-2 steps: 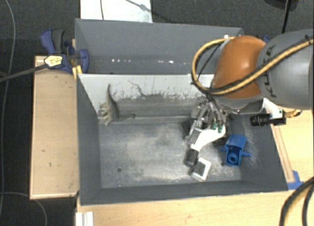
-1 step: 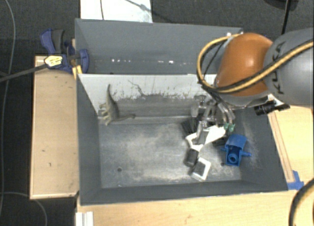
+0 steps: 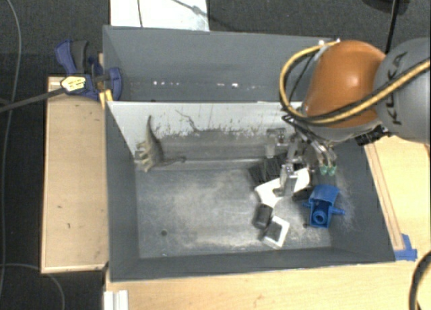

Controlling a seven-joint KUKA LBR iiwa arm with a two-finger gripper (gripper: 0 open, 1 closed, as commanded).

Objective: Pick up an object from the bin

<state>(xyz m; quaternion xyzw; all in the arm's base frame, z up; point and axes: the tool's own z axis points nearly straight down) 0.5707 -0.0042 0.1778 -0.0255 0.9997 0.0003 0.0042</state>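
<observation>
The gripper (image 3: 291,179) hangs low over a flat white plastic piece (image 3: 269,191), whose long axis runs down-left from the tip. Whether the gripper is spread or closed I cannot tell. A blue plastic block (image 3: 323,205) lies just beside the tip, on its right.

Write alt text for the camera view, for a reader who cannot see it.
The gripper hangs over a small cluster at the right side of the grey bin: a white flat piece, a blue block and a small dark piece.
</observation>
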